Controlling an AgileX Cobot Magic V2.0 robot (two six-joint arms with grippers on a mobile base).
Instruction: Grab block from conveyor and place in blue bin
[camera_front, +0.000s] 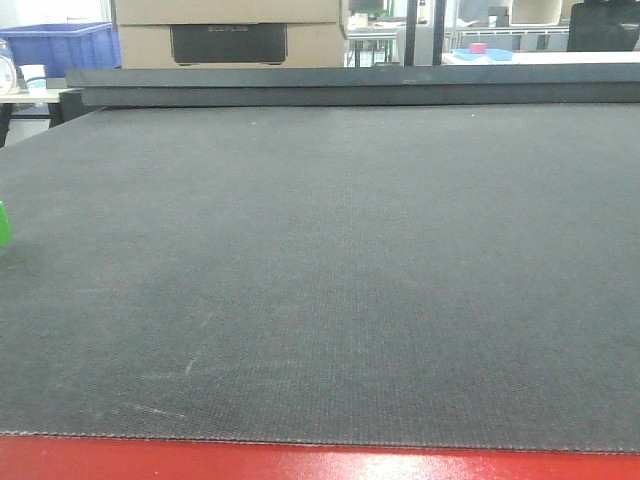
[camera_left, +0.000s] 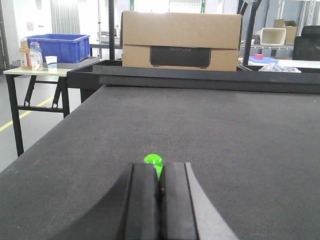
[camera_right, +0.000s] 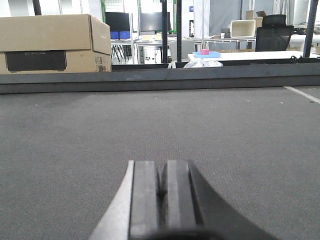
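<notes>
Left gripper (camera_left: 159, 169) jaws pressed together, empty | block (camera_left: 152, 160) just ahead: likely light, stiff, slick | pinch across middle

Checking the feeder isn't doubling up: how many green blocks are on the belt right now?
1. The green block lies on the conveyor just beyond the left gripper's shut jaws; the front view catches it at its left edge. Others may lie off-frame.

cardboard box (camera_left: 180, 30) stands far back, pink object (camera_right: 204, 51) on blue dish (camera_right: 215, 54).
</notes>
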